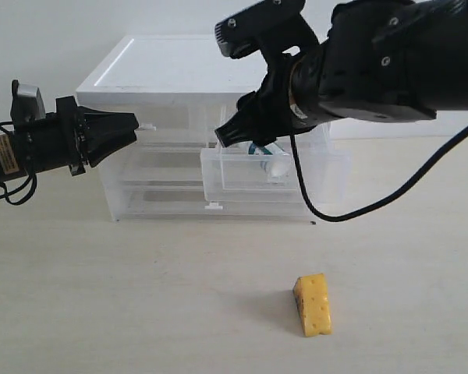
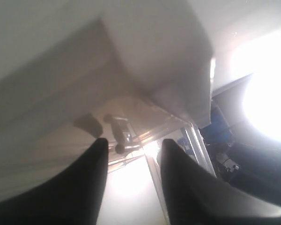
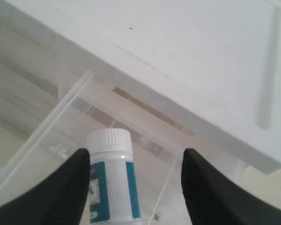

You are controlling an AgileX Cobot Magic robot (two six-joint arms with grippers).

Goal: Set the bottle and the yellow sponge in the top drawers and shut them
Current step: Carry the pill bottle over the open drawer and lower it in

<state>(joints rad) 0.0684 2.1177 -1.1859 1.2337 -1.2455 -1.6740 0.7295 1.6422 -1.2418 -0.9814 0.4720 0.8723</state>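
Observation:
The white bottle [image 1: 277, 165] with a teal label lies in the right top drawer [image 1: 238, 178], which is pulled out of the cabinet. My right gripper [image 1: 242, 139] hangs over that drawer. In the right wrist view its jaws [image 3: 136, 154] stand open above the bottle [image 3: 111, 183], which lies beyond the fingertips. The left top drawer [image 1: 171, 121] is in. My left gripper [image 1: 132, 125] is open, its tips just short of that drawer's white handle [image 2: 121, 133]. The yellow sponge [image 1: 313, 304] stands on the table in front.
The white-topped translucent cabinet [image 1: 164, 66] stands at the back, with two full-width drawers [image 1: 156, 195] below the top ones, both in. A black cable [image 1: 359, 206] from the right arm loops down in front of the cabinet's right side.

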